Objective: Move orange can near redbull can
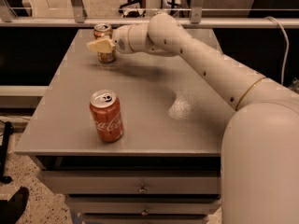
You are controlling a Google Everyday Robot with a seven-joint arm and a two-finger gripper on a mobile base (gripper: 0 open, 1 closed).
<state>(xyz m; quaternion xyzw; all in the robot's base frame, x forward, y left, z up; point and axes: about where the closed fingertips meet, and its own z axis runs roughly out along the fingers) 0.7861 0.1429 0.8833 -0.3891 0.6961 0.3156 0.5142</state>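
The orange can (104,56) stands upright at the far left of the grey table (154,101), orange-brown with a silver top. My gripper (100,45) is at the can's upper half, right in front of it and partly covering it. My white arm (196,59) reaches in from the lower right across the table. The redbull can is out of view.
A red Coca-Cola can (106,115) stands upright at the front left of the table. Drawers (140,188) sit under the tabletop. A metal rail (140,21) runs behind the table's far edge.
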